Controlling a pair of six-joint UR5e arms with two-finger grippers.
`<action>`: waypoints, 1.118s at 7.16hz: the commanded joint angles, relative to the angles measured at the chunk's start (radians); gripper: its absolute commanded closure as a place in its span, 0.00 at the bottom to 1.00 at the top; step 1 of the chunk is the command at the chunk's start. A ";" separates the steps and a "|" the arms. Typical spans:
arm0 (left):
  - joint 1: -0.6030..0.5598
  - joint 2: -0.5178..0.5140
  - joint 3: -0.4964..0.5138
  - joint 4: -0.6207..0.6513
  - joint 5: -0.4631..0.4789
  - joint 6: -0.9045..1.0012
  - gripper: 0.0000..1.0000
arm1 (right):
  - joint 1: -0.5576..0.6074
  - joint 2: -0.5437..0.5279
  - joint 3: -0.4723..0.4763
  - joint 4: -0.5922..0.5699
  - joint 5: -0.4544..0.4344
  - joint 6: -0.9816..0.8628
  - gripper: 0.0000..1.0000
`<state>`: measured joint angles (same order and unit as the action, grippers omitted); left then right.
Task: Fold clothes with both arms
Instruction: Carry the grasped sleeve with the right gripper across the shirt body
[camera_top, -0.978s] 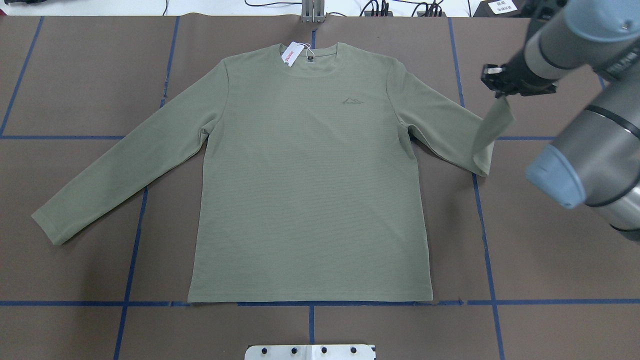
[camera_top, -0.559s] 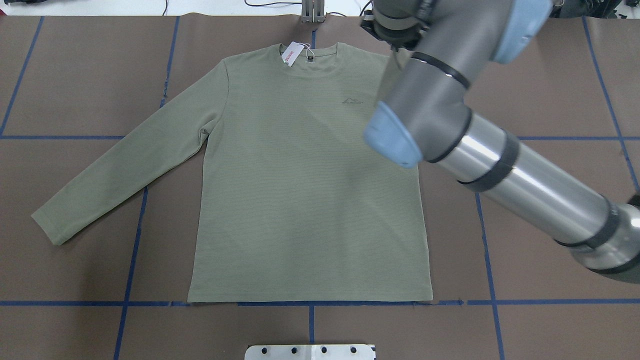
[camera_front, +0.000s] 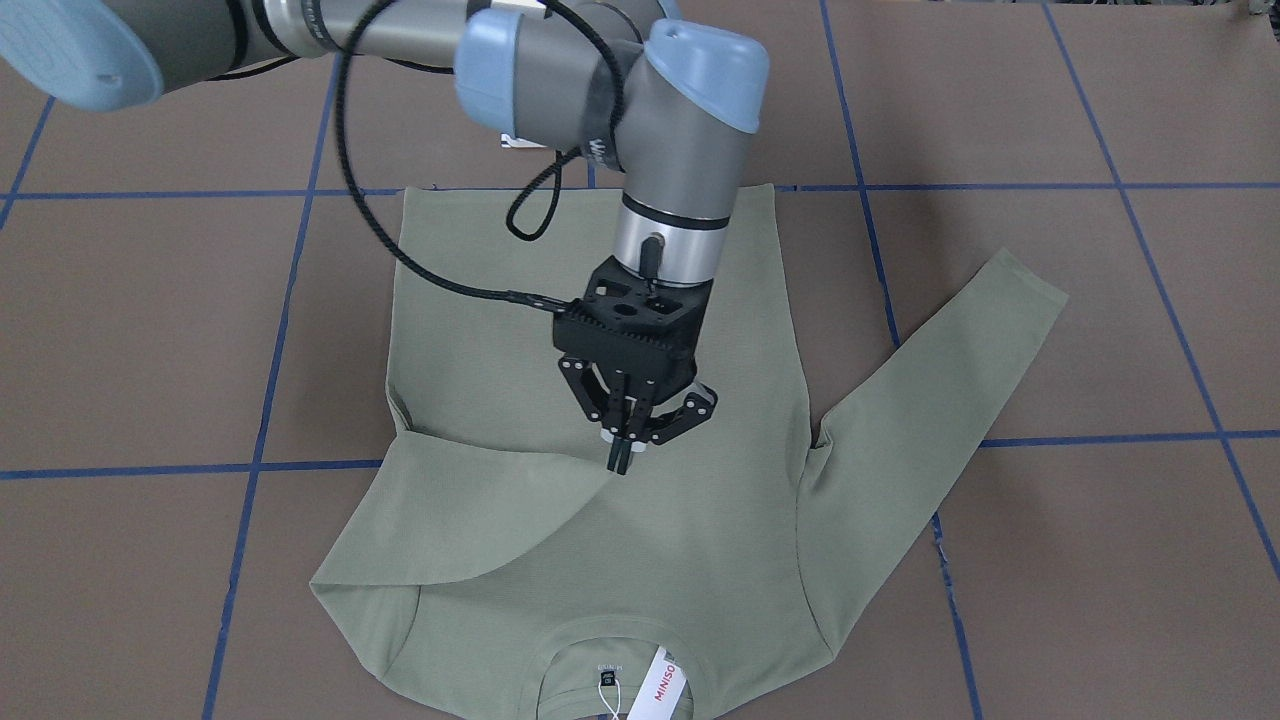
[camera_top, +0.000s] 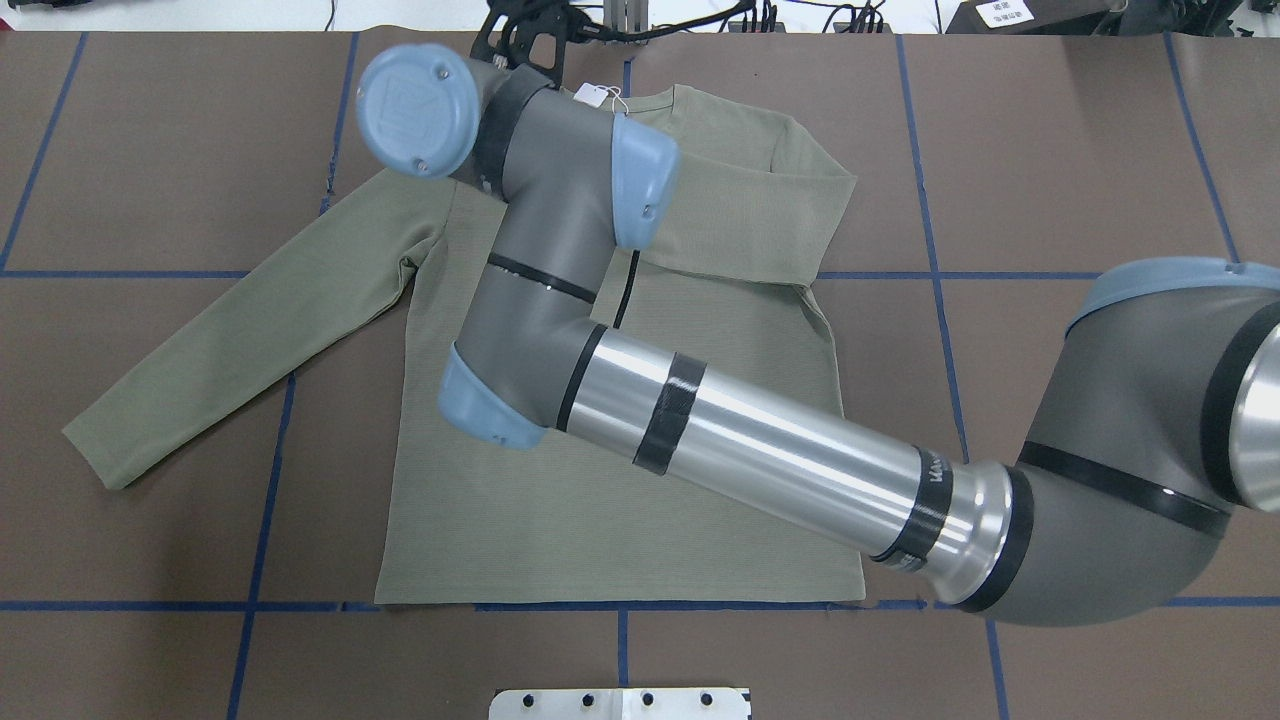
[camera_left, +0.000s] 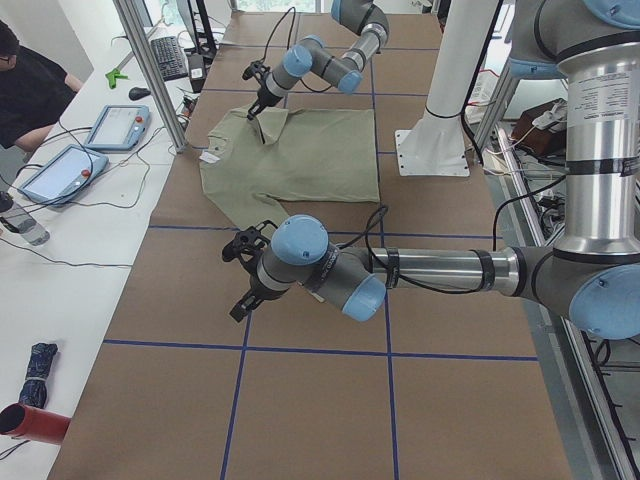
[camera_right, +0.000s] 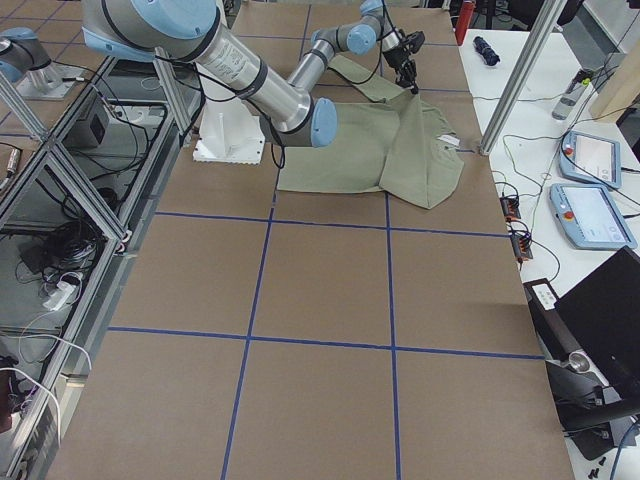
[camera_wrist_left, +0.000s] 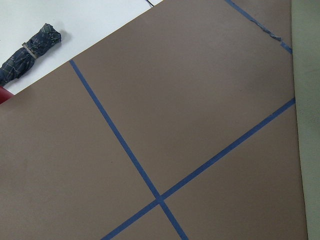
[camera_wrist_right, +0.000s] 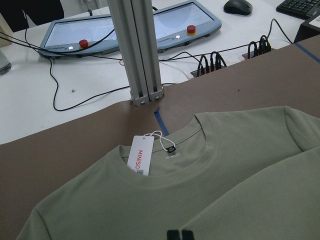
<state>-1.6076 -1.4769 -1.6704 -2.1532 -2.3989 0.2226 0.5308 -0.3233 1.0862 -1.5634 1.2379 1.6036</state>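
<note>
Crosswise, right end effector (camera_front: 622, 462) grips shirt (camera_front: 480, 330) sleeve's edge over chest.

The near right arm (camera_right: 262, 82) stretches over the sage-green shirt (camera_right: 350, 162) on the brown table (camera_right: 320, 300); the shirt's near sleeve is folded inward.

Right arm (camera_top: 780, 460) bars the middle; the left side is open.
The right arm slants across the shirt (camera_top: 600, 530) from the right, its gripper (camera_front: 621, 462) pinched on the folded sleeve (camera_top: 740, 225). A metal post (camera_top: 625, 22) and cables (camera_wrist_right: 215, 60) crowd the far edge. Bare table (camera_top: 150, 150) spreads far left and near.
</note>
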 joint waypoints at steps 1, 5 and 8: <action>0.000 0.001 0.004 -0.001 -0.011 0.001 0.00 | -0.057 0.081 -0.130 0.034 -0.029 0.039 0.96; 0.000 0.001 0.003 -0.001 -0.011 0.000 0.00 | -0.063 0.113 -0.169 0.074 -0.029 0.041 0.23; 0.000 -0.022 0.000 0.001 0.001 -0.015 0.00 | -0.048 0.153 -0.203 0.075 0.026 0.039 0.00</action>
<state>-1.6076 -1.4834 -1.6694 -2.1534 -2.4064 0.2136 0.4722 -0.1814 0.8888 -1.4886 1.2301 1.6448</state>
